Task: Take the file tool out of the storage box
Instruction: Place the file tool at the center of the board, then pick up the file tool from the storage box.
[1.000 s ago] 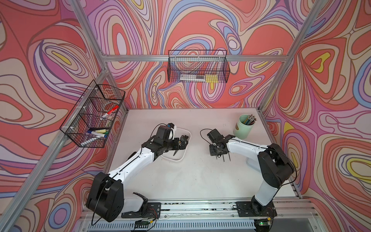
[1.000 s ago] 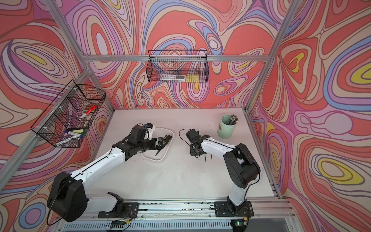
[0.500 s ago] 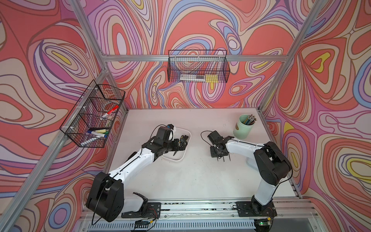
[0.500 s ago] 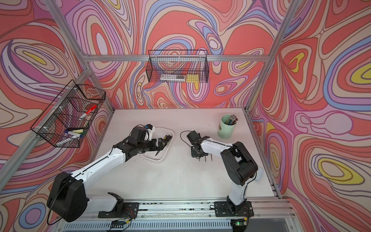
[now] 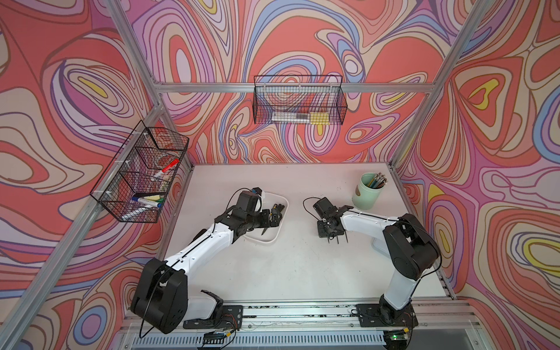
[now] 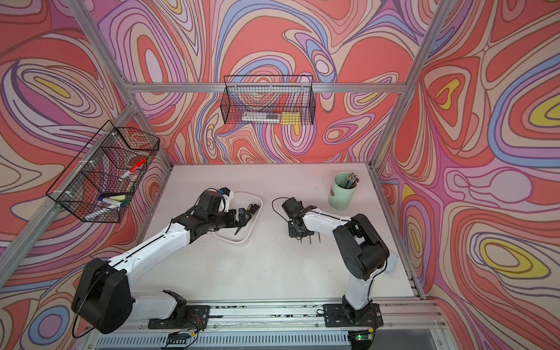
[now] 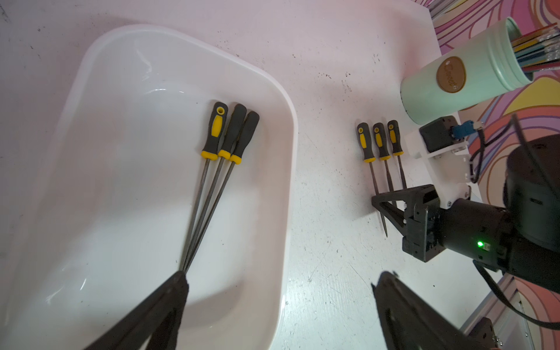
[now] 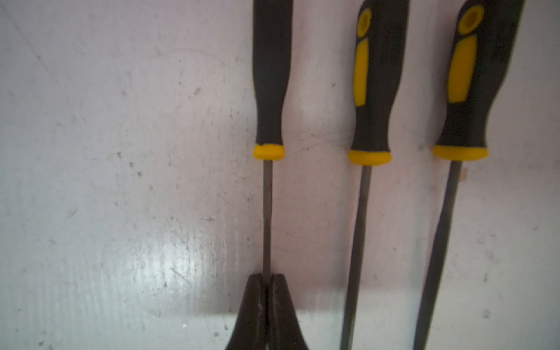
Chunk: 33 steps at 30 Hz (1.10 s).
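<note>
The white storage box point(image 5: 263, 240) sits left of centre on the table in both top views. Three black-and-yellow file tools point(image 7: 215, 131) lie side by side inside the storage box point(image 7: 289, 142). My left gripper point(image 7: 278, 277) hangs open over its rim, one fingertip point(image 7: 178, 280) above the file tips, the other over the table. Three more files point(image 7: 380, 141) lie on the table to the right. My right gripper point(image 8: 266, 278) is shut on the thin shaft of one of these files point(image 8: 266, 212), low at the table beside the other two point(image 8: 371, 91).
A mint-green pencil cup point(image 5: 367, 194) stands at the back right, close behind the right arm. Black wire baskets hang on the back wall point(image 5: 298, 104) and the left wall point(image 5: 142, 174). The right arm's elbow point(image 5: 409, 251) stands near the table's right edge.
The right arm's elbow has swung slightly left and its gripper has edged toward the front, still shut on the file. The left arm has stayed still.
</note>
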Motion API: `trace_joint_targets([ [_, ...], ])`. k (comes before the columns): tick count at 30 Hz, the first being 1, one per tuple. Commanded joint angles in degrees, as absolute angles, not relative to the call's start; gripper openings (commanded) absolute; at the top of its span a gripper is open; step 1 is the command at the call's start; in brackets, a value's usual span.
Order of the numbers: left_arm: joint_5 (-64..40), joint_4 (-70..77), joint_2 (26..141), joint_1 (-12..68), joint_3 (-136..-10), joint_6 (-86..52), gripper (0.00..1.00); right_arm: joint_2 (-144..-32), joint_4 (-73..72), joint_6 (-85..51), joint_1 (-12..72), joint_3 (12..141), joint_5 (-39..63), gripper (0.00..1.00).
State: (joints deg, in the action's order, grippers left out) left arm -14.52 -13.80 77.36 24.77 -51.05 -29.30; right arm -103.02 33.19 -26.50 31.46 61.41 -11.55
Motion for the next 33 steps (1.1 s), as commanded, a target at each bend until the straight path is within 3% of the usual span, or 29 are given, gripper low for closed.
trace_joint_targets([
  [1, -12.29, -14.77, 78.85, 24.96, -52.47, -28.05, 0.99, -102.7, 34.17, -26.99, 31.2, 60.03, -12.23, 0.06],
  [17, -6.85, -17.02, 86.8, 24.52, -59.12, -23.88, 0.99, -99.04, 36.0, -26.52, 31.2, 61.95, -11.48, 0.13],
  [22, -5.32, -17.08, 90.27, 24.08, -61.77, -22.44, 0.92, -95.01, 36.38, -25.6, 31.2, 63.43, -10.4, 0.16],
  [28, -2.24, -19.78, 96.24, 23.99, -66.83, -19.47, 0.71, -89.53, 36.16, -24.0, 31.22, 64.43, -6.71, 0.33],
  [33, -1.57, -22.14, 102.81, 23.43, -72.18, -16.78, 0.52, -87.0, 37.21, -23.82, 31.2, 64.56, -5.98, 0.62],
])
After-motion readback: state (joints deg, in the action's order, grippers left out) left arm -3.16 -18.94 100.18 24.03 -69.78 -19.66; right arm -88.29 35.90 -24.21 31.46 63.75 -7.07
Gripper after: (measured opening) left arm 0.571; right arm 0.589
